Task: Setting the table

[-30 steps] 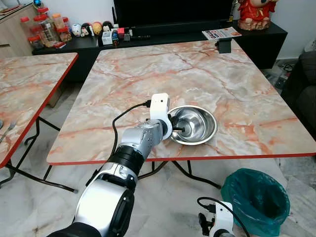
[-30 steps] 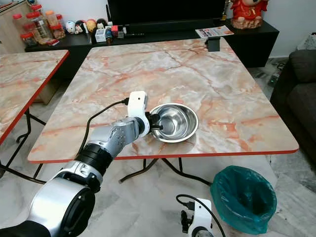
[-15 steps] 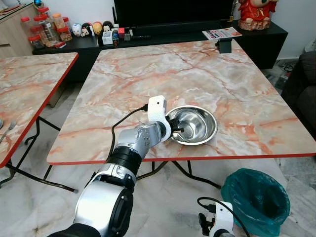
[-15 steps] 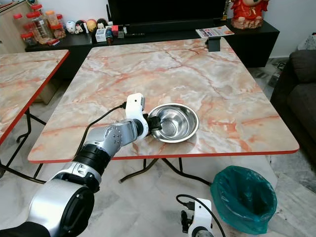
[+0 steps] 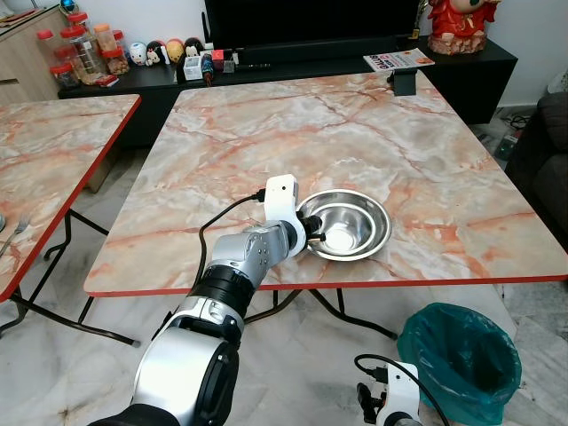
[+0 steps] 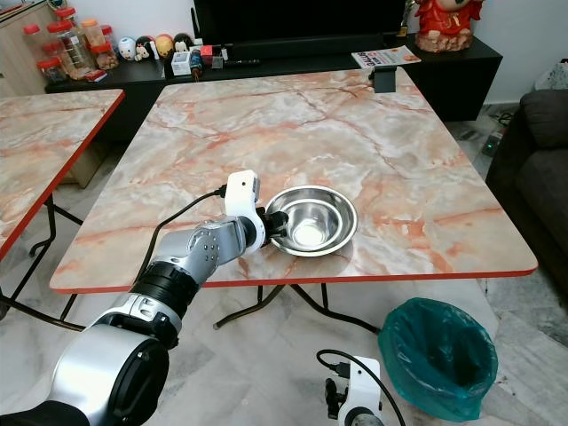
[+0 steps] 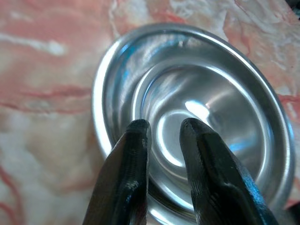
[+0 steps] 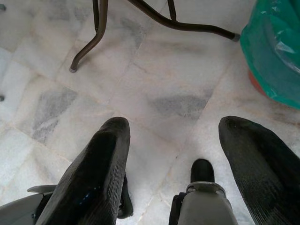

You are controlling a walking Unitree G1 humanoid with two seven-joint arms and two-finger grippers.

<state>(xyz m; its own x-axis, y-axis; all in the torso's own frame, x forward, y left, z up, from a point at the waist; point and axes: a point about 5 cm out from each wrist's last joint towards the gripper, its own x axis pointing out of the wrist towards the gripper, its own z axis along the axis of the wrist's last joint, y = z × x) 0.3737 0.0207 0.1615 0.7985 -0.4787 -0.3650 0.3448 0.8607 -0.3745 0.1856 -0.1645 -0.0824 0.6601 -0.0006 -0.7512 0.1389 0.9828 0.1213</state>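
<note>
My left end effector (image 7: 161, 129) reached inside the steel bowls' near-left rim; a shallow pinch could slip, clattering them onto the surface (image 5: 355, 124).

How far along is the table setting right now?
Early. Done: two nested steel bowls sit on the marble table, near its front edge. In hand: the left end effector is at the bowls' near rim, fingers close together reaching inside them. Left: nothing else is laid yet; the right end effector hangs open above the floor.
</note>
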